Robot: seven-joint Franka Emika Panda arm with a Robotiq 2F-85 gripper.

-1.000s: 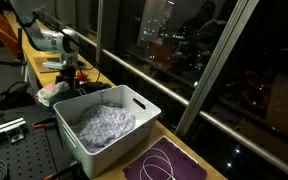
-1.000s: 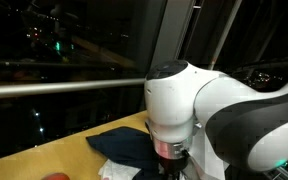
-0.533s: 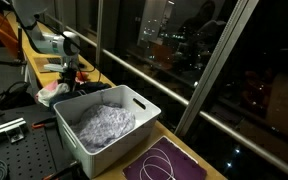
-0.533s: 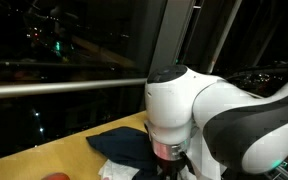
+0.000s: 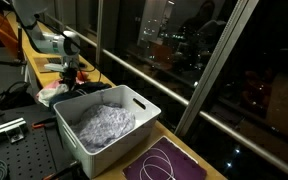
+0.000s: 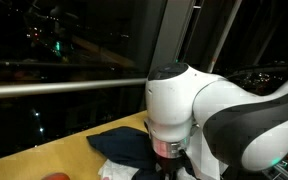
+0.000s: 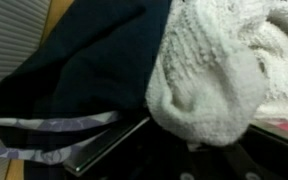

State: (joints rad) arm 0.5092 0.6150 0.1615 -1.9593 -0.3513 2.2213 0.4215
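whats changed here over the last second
Only the arm changed. Its upper link seems to have sunk slightly in an exterior view, then held still. The gripper closed on some cloth. The dark cloth, the white knitted cloth and the white bin stayed where they were.

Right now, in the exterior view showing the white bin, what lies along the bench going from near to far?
Purple mat → white bin holding crumpled cloth → pile of clothes → gripper above that pile.
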